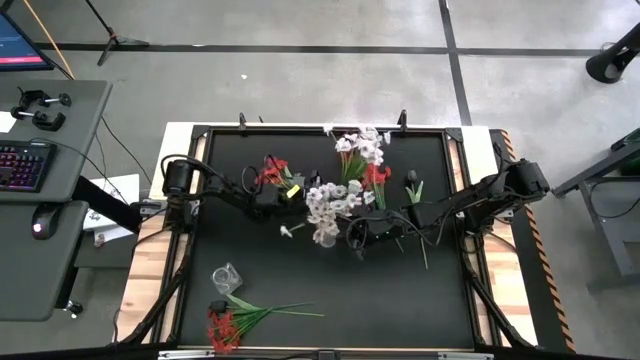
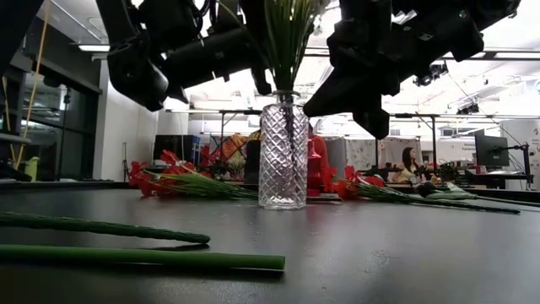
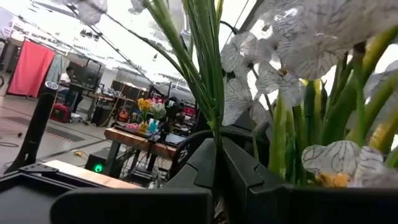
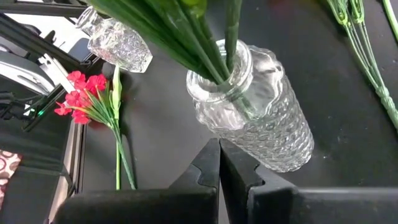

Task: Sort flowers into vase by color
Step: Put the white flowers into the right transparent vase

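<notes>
Glass vase (image 4: pixel 255 118) (second (image 4: pixel 115 37) behind)

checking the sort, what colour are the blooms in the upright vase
White blooms with thin dark veins, clearest in the left wrist view.

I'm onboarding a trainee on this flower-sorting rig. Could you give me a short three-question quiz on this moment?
1. True or false: the vase with the white flowers stands upright.
2. The red flowers at the table's near edge lie: A) in a vase, B) flat on the table, C) in a gripper.
3. How do the right gripper fingers stand?

Key: 1 true; 2 B; 3 shut, holding nothing.
</notes>
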